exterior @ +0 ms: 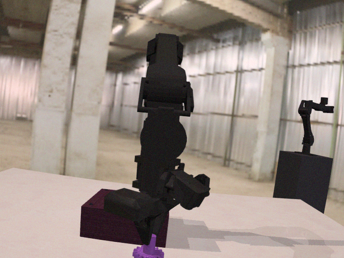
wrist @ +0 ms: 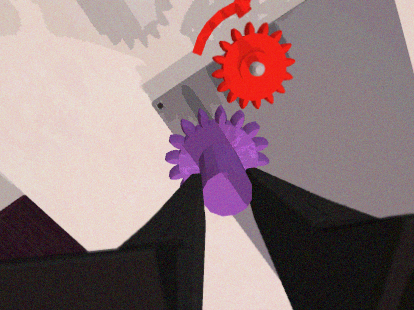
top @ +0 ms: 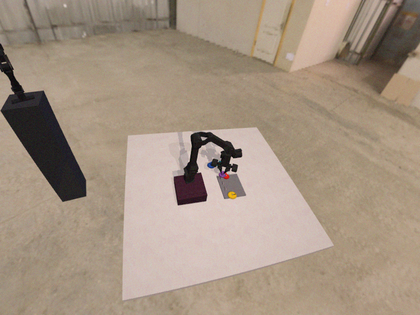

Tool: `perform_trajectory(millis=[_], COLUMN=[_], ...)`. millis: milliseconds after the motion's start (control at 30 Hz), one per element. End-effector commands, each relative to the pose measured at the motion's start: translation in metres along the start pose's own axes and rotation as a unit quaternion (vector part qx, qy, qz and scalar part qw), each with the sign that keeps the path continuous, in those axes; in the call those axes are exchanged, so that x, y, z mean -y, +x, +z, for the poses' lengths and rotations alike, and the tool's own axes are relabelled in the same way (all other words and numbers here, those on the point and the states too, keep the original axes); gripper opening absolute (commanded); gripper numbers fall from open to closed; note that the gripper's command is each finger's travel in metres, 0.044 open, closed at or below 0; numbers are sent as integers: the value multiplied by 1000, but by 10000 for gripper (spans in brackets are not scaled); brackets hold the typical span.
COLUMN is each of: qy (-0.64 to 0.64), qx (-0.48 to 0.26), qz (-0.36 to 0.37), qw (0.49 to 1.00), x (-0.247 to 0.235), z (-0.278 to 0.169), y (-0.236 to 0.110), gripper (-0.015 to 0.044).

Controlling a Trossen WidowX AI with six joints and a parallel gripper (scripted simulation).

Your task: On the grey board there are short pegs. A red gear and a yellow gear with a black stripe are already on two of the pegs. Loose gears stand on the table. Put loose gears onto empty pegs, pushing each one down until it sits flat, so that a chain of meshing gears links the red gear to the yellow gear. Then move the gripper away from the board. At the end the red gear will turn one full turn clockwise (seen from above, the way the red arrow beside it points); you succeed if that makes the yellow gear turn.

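Observation:
My gripper (top: pixel 222 171) (exterior: pixel 149 239) (wrist: pixel 223 180) is shut on the upright stem of the purple gear (top: pixel 221 175) (exterior: pixel 149 253) (wrist: pixel 235 143). The purple gear is over the grey board (top: pixel 235 184) (wrist: pixel 340 123) near one corner, beside the red gear (top: pixel 226 176) (wrist: pixel 275 65); its height is hard to tell. The red gear sits on its peg. The yellow gear (top: pixel 231 195) is at the board's other end. Short pegs show faintly along the board's left side in the top view. The blue gear (top: pixel 210 165) stands on the table; the teal gear is mostly hidden behind my gripper.
The red arrow (wrist: pixel 214 25) curves beside the red gear. The dark maroon base block (top: pixel 190 191) (exterior: pixel 122 226) (wrist: pixel 35 235) is left of the board in the top view. A second arm stands on a tall dark pedestal (top: pixel 44 145) (exterior: pixel 301 177) off the table.

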State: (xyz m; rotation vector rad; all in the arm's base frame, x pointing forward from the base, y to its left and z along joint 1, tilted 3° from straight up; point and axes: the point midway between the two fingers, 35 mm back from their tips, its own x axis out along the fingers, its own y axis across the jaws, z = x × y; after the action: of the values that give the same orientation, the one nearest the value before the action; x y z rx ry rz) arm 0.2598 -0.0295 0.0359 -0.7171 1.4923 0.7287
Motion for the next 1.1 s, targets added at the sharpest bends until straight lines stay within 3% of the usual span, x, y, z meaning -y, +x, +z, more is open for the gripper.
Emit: perform_trajectory(millis=[0, 633, 1067], qy=[-1, -5, -84], qx=[0, 0, 0], qz=[-4, -4, -4], qw=[1000, 1000, 996], x=[1, 1, 1], z=[-1, -1, -1], y=[-1, 0, 17], gripper=[0, 0, 0])
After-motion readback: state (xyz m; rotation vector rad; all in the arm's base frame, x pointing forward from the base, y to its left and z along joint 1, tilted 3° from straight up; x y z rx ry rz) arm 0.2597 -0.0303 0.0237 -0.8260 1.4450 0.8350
